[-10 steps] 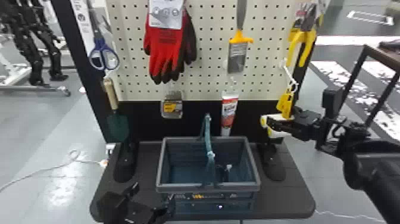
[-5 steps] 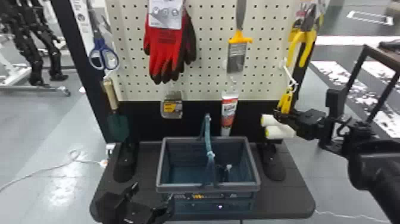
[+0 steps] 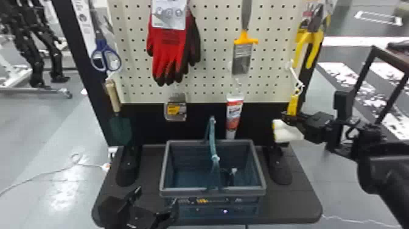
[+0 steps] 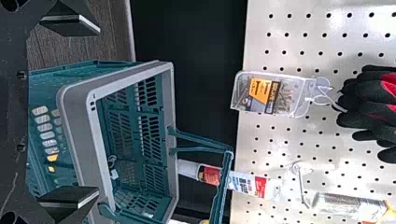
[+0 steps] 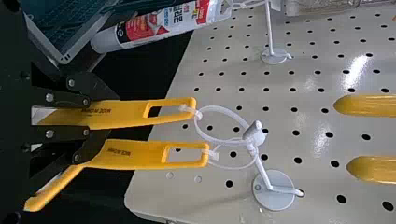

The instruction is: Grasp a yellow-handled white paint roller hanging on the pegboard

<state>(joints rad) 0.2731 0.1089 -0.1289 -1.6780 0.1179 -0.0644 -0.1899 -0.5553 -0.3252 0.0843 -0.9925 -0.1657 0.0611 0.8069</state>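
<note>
Holding, head view: R claw [image 3: 290,120] is clamped on the paint roller [image 3: 287,131]. Its white sleeve sits just below my tips, and the yellow handle [image 3: 293,103] runs up from them to the pegboard [image 3: 213,76] edge.
Shift, head view: vs 1 s ago the claw has barely moved, but it has closed. Over the last half sec, approx no move.
Idle, L wrist view: L claw [image 4: 70,112] is parked low, fingers wide apart, nothing btwn them. The basket is right ahead of it and the roller is well apart from it.
Grip, R wrist view: my fingers [image 5: 60,93] press both flats of one yellow handle [image 5: 121,114]. A 2nd yellow handle [image 5: 140,155] lies just beside it, by my lower finger; can't tell if that one's caught too.
Tether, R wrist view: zip ties [image 5: 219,116] from both handle slots loop over the white peg [image 5: 261,172] just beyond my tips; not yet off it.
Meaning: my read is the grasp is made & settled, so the main step looks approx done. Roller's tied to the peg, so a straight pull back would prob strain tie or peg.
</note>
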